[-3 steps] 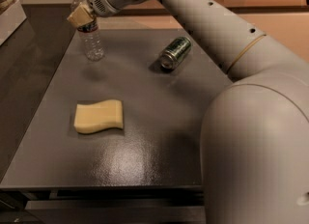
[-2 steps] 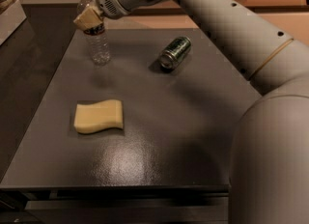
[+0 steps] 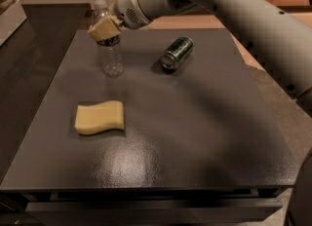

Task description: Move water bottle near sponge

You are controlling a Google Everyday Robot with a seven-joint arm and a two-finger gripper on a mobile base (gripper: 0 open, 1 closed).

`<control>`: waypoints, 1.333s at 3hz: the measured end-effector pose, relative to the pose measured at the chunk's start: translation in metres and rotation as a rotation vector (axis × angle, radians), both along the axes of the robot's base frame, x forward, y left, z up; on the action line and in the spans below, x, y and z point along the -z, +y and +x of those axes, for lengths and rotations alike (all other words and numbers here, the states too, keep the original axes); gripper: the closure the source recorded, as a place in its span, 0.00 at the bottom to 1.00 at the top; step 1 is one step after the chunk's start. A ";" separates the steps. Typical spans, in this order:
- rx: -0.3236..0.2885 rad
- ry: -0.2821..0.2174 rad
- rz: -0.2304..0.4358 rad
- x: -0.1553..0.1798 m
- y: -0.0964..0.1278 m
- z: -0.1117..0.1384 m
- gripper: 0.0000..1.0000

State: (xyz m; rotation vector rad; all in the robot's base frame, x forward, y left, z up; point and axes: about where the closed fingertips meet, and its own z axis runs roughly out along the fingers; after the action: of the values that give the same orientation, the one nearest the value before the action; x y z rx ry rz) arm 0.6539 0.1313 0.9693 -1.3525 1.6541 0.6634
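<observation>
The pale yellow sponge (image 3: 100, 118) lies flat on the dark table (image 3: 195, 142), a soft foam block with rounded corners and wavy long edges. The tabletop around it has a fine, pebbled matte finish that catches a dull sheen just in front of the sponge. Behind the sponge, well apart from it and a little toward the picture's right, the water bottle (image 3: 112, 59) is nearly upright, its clear plastic ribbed in rings and its white cap leaning slightly away from the can. The gripper (image 3: 105, 30) is behind the sponge and above table height, its blocky tan fingers clamped across the bottle's shoulder just under the cap. Whether the bottle's base rests on the table or hangs just above it cannot be told. Farther behind the sponge and off to the right, a green metal can (image 3: 177, 53) lies on its side, its shiny round end turned toward the sponge. The smooth, pale arm (image 3: 234, 10) reaches in from the right to the gripper.
</observation>
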 end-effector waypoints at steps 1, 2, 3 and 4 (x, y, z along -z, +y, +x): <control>-0.033 0.018 0.001 0.003 -0.011 -0.025 1.00; -0.051 0.016 0.003 0.003 -0.020 -0.047 1.00; -0.070 -0.015 -0.009 0.000 -0.021 -0.070 1.00; -0.094 -0.026 -0.014 0.001 -0.018 -0.087 1.00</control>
State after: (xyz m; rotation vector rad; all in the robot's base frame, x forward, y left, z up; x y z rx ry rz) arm 0.5670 0.1133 0.9681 -1.4503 1.5853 0.6872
